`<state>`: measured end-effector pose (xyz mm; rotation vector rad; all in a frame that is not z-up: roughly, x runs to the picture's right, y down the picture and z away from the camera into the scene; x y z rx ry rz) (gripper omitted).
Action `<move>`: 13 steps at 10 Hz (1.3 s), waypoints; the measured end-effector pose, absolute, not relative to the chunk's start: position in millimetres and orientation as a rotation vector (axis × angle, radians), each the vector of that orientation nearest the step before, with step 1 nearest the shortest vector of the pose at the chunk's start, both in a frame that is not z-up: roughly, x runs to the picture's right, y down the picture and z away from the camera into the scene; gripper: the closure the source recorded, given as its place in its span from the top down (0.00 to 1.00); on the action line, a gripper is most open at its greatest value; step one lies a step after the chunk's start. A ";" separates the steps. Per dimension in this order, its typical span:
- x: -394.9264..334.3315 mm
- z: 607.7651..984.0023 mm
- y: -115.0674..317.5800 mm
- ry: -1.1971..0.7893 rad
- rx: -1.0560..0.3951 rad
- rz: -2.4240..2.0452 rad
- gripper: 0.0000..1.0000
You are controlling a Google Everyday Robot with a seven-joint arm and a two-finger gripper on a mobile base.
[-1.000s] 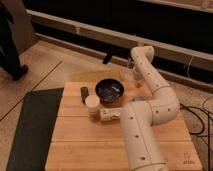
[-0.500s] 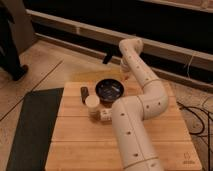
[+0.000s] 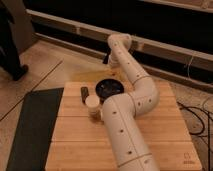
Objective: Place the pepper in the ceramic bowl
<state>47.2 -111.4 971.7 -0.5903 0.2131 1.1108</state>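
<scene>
The ceramic bowl, round, dark and glossy, sits on the far middle of the wooden table. A small reddish piece, apparently the pepper, hangs at my gripper's tip, behind the bowl. My white arm rises from the near edge, passes right of the bowl and bends back left. The pale gripper hangs off the wrist, raised beyond the table's far edge, behind the bowl. It is shut, and it holds the small reddish piece.
A small white cup stands left of the bowl, with a dark rectangular block behind it. A dark mat lies on the floor to the left. A low wall ledge runs behind the table, and cables trail at the right.
The wrist has swung leftward, from right of the bowl to behind it, carrying the gripper with it. Bowl, cup and block have not moved.
</scene>
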 end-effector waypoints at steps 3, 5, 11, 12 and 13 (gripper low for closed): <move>43.9 963.4 -104.5 0.257 -0.615 1.126 0.00; 42.8 962.3 -103.9 0.264 -0.616 1.125 0.00; 40.4 963.4 -94.6 0.287 -0.633 1.065 0.00; 33.3 965.7 -85.4 0.305 -0.648 1.009 0.00; 25.7 967.8 -76.1 0.323 -0.665 0.964 0.00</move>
